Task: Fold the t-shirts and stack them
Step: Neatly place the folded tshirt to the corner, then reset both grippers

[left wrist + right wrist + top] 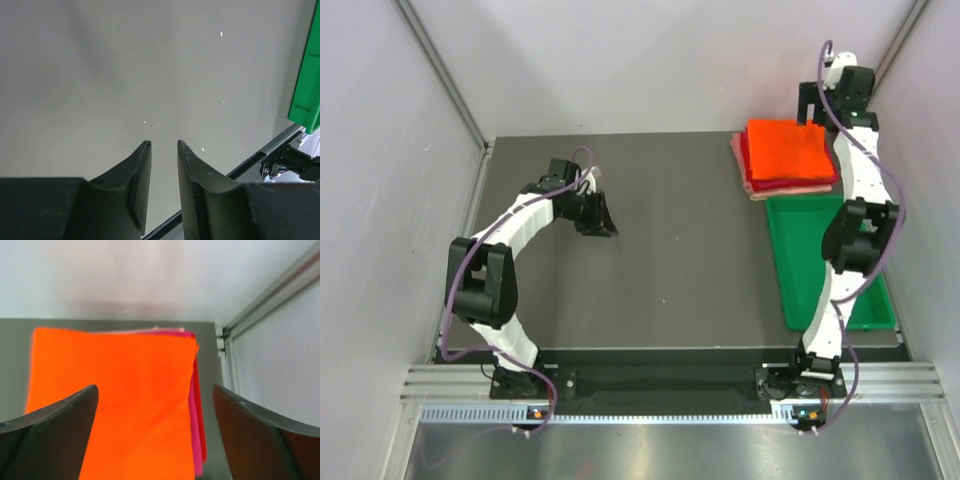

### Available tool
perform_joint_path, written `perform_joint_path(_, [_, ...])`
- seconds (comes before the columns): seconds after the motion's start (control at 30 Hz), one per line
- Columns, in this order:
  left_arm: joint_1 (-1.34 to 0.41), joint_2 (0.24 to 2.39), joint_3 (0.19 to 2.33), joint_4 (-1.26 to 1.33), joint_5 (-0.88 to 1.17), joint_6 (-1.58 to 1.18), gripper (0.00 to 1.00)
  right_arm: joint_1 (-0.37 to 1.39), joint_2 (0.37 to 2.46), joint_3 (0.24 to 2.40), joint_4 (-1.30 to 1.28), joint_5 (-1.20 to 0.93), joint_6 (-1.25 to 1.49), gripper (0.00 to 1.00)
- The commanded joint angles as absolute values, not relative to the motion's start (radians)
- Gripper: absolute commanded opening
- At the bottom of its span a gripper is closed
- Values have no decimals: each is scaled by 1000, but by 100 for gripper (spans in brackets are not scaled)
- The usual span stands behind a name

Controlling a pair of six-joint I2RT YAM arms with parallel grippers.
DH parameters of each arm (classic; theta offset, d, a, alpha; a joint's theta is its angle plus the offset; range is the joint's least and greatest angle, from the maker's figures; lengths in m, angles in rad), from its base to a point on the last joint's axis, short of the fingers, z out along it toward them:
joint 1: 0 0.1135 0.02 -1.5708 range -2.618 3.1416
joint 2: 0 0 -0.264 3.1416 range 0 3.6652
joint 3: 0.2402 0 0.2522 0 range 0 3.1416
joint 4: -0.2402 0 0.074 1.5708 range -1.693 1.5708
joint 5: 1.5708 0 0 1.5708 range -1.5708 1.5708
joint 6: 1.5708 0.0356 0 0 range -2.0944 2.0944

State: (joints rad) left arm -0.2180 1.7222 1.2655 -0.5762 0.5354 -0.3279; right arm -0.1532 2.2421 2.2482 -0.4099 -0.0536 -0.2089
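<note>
A folded bright orange cloth t-shirt (788, 150) is seen squared on top of a magenta folded t-shirt (790, 184) and a pale pink folded t-shirt (770, 194). The stack sits at the far right corner of the dark bench (670, 270), just beyond a green plastic tray (782, 270) on the right edge. The right end effector (154, 390) is held above the stack, fingers spread wide and nothing gripped, apparently so the top shirt can lie flat. The left end effector (164, 145) is poised over the bench's left part, narrowly parted and empty, well apart from the stack. The stacking is judged nearly done.
</note>
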Motion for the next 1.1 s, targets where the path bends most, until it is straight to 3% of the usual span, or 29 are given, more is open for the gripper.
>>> perform_joint_path(0.0, [-225, 1620, 1270, -489, 595, -334, 33, -129, 1908, 2123, -440, -68, -42, 100])
perform_joint_path(0.17, [-225, 1510, 1301, -446, 634, -341, 35, 15, 1614, 1837, -602, -72, 119, 100])
perform_joint_path(0.23, [-225, 1458, 1330, -462, 632, -322, 45, 73, 1467, 1749, -639, -72, 178, 100])
perform_joint_path(0.27, [-225, 1438, 1331, -462, 632, -321, 53, 121, 1419, 1670, -662, -63, 198, 100])
perform_joint_path(0.3, [-225, 1415, 1327, -457, 635, -322, 96, 147, 1322, 1625, -664, -55, 222, 100])
perform_joint_path(0.33, [-225, 1369, 1319, -439, 634, -325, 98, 172, 1271, 1530, -660, -67, 259, 100])
perform_joint_path(0.6, [-227, 1111, 1090, -282, 666, -383, 98, 238, 820, 1140, -652, -94, 434, 100])
perform_joint_path(1.07, [-227, 969, 1006, -330, 632, -385, 98, 238, 726, 999, -603, -20, 477, 100])
